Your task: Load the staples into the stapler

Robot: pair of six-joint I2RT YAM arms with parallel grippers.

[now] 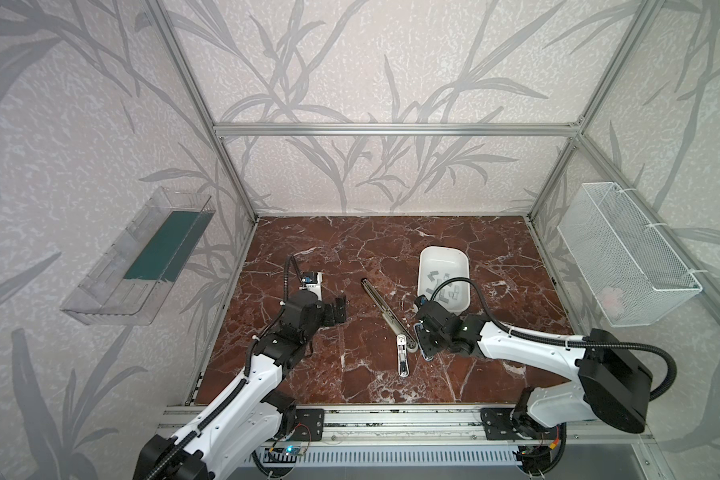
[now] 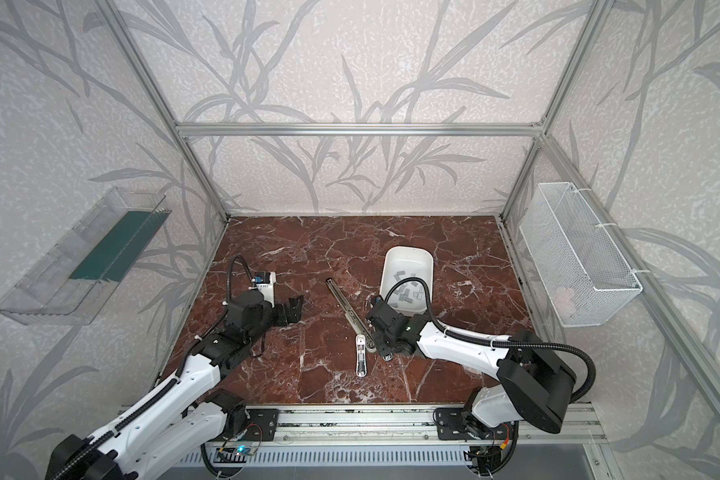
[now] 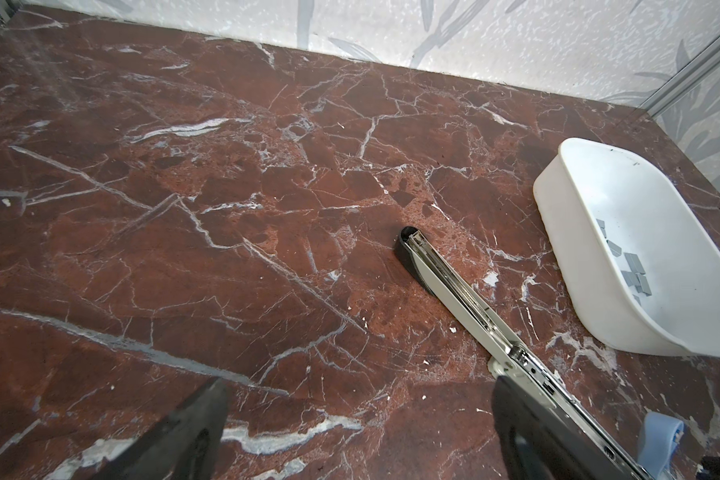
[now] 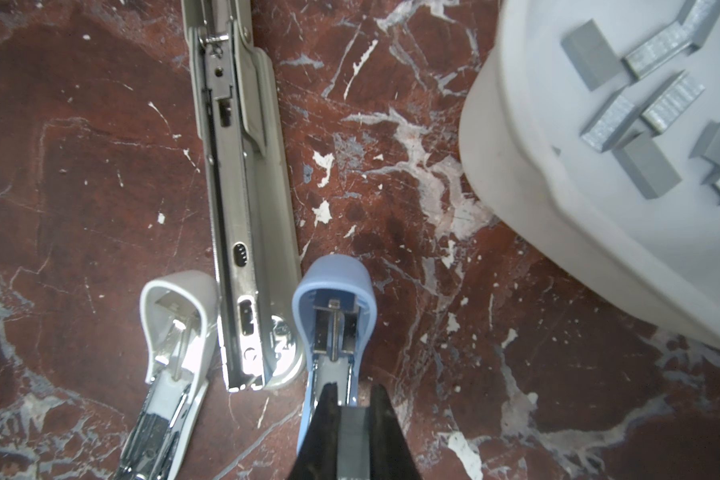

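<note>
Right gripper clenched on opened blue stapler. Staples lie loose in white tub, near, toward back wall from it (strips pointing every which way). Right arm nearer; left gripper spread wide, empty, above marble tabletop.

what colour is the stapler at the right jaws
Light blue stapler, clearest in the right wrist view.

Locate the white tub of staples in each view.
Top view: white tub right of centre, right of the long stapler.
Top view: same spot.
Left wrist: cut by the frame edge, past the long stapler.
Right wrist: one corner only, beyond the blue stapler.
Shared landmark: the long stapler, beside it in all.
</note>
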